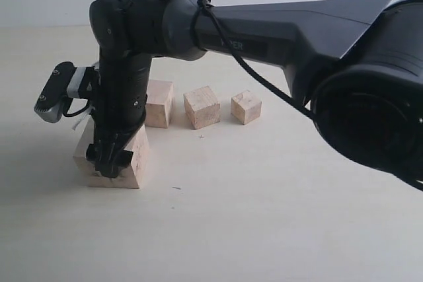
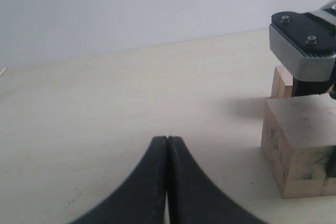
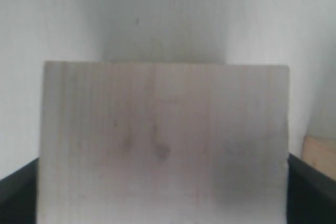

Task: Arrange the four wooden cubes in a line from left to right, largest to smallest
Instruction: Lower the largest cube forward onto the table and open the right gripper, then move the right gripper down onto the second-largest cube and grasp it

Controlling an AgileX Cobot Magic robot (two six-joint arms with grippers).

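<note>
The largest wooden cube point(image 1: 140, 158) rests on the table at the front left, with dark scribbles on its side point(image 2: 274, 148). My right gripper point(image 1: 110, 165) reaches across from the right and stands over it. Its fingers point(image 3: 14, 195) stand beside both flanks, and it is opening around this cube point(image 3: 163, 140). Behind and to the right, three smaller cubes form a row: the second point(image 1: 159, 102), the third point(image 1: 201, 107) and the smallest point(image 1: 246, 107). My left gripper point(image 2: 167, 140) is shut and empty, high over the table, left of the largest cube point(image 2: 302, 150).
The right arm's long dark link point(image 1: 291, 31) spans the upper scene, and its cable hangs down to the right of the cube row. The right wrist's grey camera block point(image 2: 303, 51) hangs above the largest cube. Pale tabletop point(image 1: 251, 216) stretches in front.
</note>
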